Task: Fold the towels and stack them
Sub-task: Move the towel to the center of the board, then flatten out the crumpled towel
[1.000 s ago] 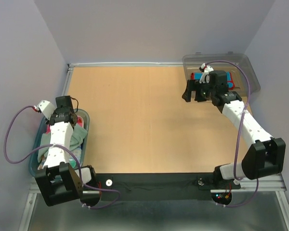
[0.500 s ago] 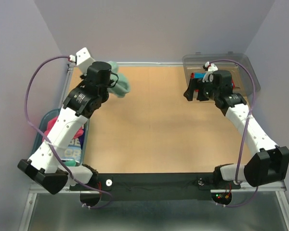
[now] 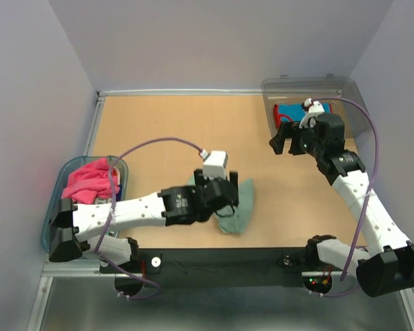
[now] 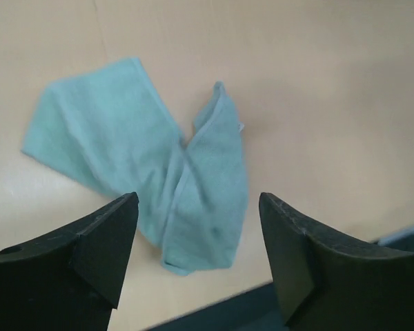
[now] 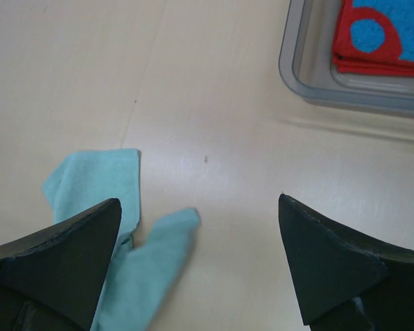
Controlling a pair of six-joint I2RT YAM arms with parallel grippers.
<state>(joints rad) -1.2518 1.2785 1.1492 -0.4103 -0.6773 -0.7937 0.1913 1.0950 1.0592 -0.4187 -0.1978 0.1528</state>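
Teal towel (image 4: 141, 155) dropped, left hand (image 4: 195, 231) spread wide

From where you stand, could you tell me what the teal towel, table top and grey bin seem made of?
Teal towel: soft cloth, matte, judging by limp folds and a hemmed edge.
Table top: probably wood or laminate, smooth, faintly shiny.
Grey bin: likely clear hard plastic, glossy, with a rounded moulded rim.

A teal towel (image 3: 238, 207) lies rumpled in a loose V on the table (image 3: 193, 131), toward six o'clock. A magenta towel (image 3: 90, 181) is heaped in the tub (image 3: 50, 210) at eight o'clock. A red-and-blue towel (image 5: 376, 31) lies folded flat in the bin (image 3: 345, 93) at two o'clock.
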